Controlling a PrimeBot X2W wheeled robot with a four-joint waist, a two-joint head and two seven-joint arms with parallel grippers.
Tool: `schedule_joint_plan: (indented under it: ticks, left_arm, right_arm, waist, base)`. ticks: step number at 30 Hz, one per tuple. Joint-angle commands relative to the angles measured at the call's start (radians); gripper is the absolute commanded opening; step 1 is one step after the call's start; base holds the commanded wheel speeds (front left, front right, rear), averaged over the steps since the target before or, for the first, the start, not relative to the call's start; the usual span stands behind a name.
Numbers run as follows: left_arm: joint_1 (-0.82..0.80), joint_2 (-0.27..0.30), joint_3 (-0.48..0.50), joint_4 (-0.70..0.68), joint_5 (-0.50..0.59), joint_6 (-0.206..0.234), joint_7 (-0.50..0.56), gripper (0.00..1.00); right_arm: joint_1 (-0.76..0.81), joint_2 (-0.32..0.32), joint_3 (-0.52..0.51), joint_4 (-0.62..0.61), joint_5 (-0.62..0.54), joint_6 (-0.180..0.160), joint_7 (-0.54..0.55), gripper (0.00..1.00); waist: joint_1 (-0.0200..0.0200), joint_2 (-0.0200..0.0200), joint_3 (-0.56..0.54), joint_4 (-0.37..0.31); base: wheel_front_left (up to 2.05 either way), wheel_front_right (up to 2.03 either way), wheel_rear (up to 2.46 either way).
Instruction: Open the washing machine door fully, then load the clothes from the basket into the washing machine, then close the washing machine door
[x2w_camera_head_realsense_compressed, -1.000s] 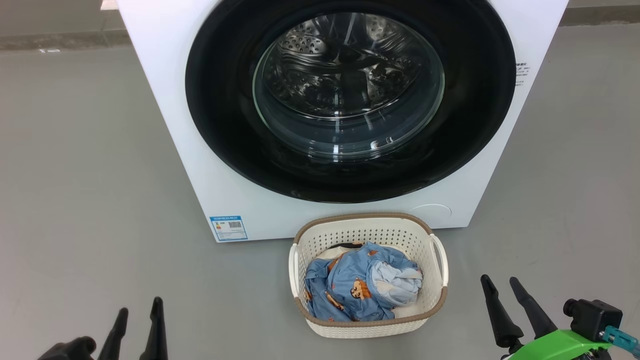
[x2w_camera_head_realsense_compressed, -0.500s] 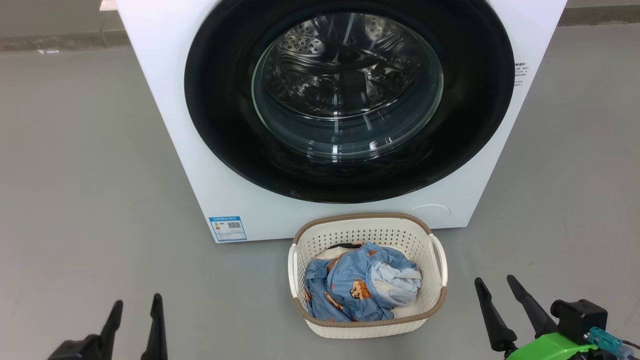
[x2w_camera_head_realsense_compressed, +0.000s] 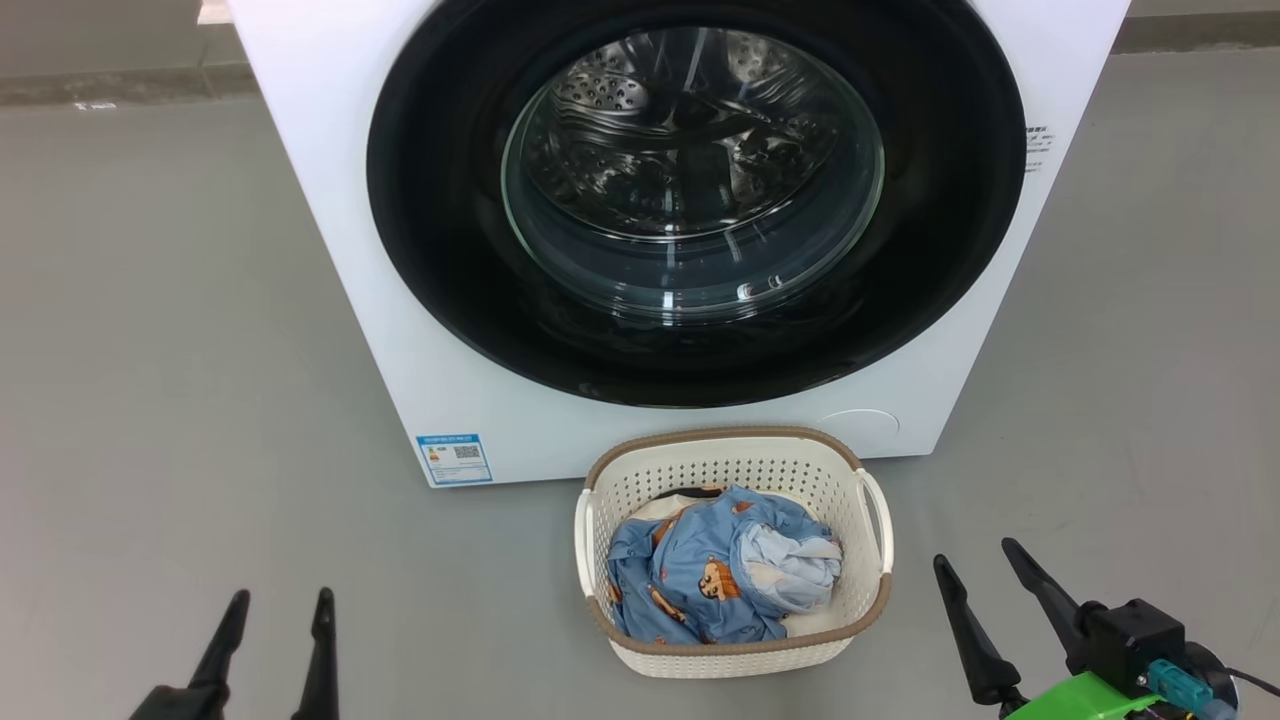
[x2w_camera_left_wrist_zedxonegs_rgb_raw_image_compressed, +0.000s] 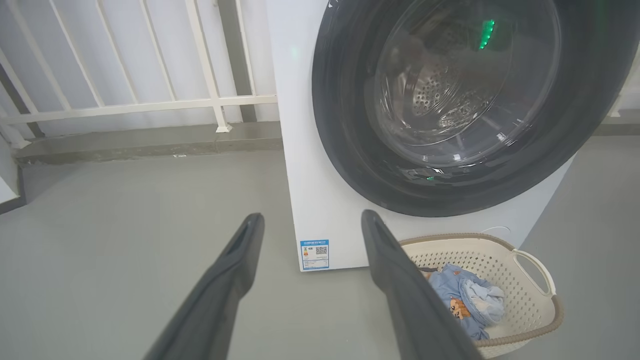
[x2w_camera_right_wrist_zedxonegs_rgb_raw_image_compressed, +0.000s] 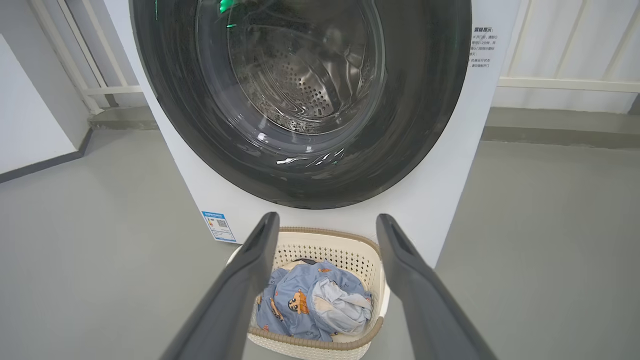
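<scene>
Gaping, left pincer (x2w_camera_head_realsense_compressed: 282, 594) and right pincer (x2w_camera_head_realsense_compressed: 974, 552) flank one basket (x2w_camera_head_realsense_compressed: 725, 436), one washing machine (x2w_camera_head_realsense_compressed: 330, 250) beyond.

light even, bright | glare on washing machine door (x2w_camera_head_realsense_compressed: 695, 190) | focus sharp

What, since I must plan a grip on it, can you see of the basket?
The basket is a small cream-white plastic one, a rounded rectangle with perforated walls, a brown woven-look rim and a white loop handle on either side. It stands upright on the grey floor, just in front of the washing machine; whether they touch cannot be told. Blue bear-print clothes lie bundled inside, below the rim.
</scene>
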Motion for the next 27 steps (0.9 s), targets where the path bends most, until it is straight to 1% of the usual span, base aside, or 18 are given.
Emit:
schedule_joint_plan:
  ticks: [1,11,27]
  left_arm:
    - [-0.010,0.018,0.037,-0.034,0.041,0.004,-0.017,1.00]
    - [0.002,0.012,0.067,-0.042,0.146,0.000,-0.041,1.00]
    - [0.001,-0.008,0.103,-0.030,0.147,-0.017,-0.041,1.00]
  right_arm:
    - [0.002,-0.016,0.025,-0.032,-0.038,0.002,-0.018,1.00]
    - [0.012,-0.012,-0.002,-0.049,-0.135,0.002,-0.042,1.00]
    - [0.017,0.002,-0.023,-0.057,-0.137,0.002,-0.042,1.00]
  waist:
    - [0.0000,0.0000,0.000,-0.001]
    - [0.0000,0.0000,-0.003,-0.005]
    - [0.0000,0.0000,0.004,-0.011]
  base:
    - [0.00,0.00,0.00]
    - [0.00,0.00,0.00]
    - [0.00,0.00,0.00]
